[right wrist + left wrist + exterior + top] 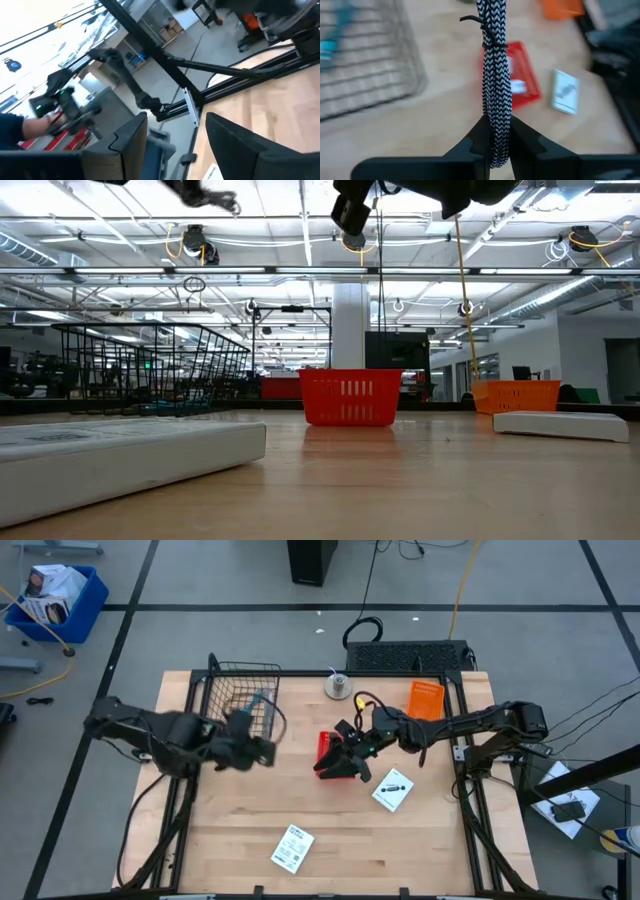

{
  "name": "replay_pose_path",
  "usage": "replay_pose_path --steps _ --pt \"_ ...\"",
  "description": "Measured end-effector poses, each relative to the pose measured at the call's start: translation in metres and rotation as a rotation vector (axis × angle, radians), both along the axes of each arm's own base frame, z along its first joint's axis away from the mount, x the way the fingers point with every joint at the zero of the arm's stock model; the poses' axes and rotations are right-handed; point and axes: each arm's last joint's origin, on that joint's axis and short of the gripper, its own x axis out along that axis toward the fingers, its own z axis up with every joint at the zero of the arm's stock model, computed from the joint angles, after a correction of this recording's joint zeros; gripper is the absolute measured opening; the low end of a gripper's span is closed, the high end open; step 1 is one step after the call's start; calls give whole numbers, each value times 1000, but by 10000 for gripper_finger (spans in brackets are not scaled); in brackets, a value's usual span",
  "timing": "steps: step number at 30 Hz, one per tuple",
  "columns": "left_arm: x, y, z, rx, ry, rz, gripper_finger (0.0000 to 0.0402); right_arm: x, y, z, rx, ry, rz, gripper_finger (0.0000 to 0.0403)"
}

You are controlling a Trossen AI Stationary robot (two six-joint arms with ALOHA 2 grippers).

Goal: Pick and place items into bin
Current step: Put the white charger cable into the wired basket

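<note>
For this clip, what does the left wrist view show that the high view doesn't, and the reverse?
Left wrist only: the left claw shut on a black-and-white braided cable.

High view only: the right claw open above the red basket, a second white packet near the table's front edge, both arms.

Shared: red basket, wire basket, white packet.

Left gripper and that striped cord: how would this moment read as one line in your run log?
left gripper: shut on braided cord, beside wire basket | right gripper: open, over red bin | white packets: on table
</note>
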Motion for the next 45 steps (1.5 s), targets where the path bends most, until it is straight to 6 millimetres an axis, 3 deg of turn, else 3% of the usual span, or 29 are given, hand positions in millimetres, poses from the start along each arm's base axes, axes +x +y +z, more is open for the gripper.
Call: replay_pose_path --steps 5,8,13,18,25,29,35,40,45 --pt "-36 40 3 -37 174 191 38 -1 1 0 14 5 41 196" --pt "-47 62 3 -62 266 289 38 -1 1 1 11 -2 43 196" --pt "-48 97 0 -68 335 298 52 -1 1 1 0 -9 43 196" --pt "-40 137 -18 -87 370 338 37 -1 1 0 2 -3 44 196" --pt "-32 184 -70 -252 298 292 47 -1 1 0 20 11 46 196" --pt "-36 197 -104 -360 303 281 53 -1 1 0 19 13 46 196" --pt "-43 201 -145 -485 341 284 37 -1 1 0 19 17 45 196" --pt "-46 203 -160 -541 336 263 66 -1 1 -1 21 27 38 196" --pt "-44 208 -161 -510 274 231 111 -1 0 -5 20 72 20 196"
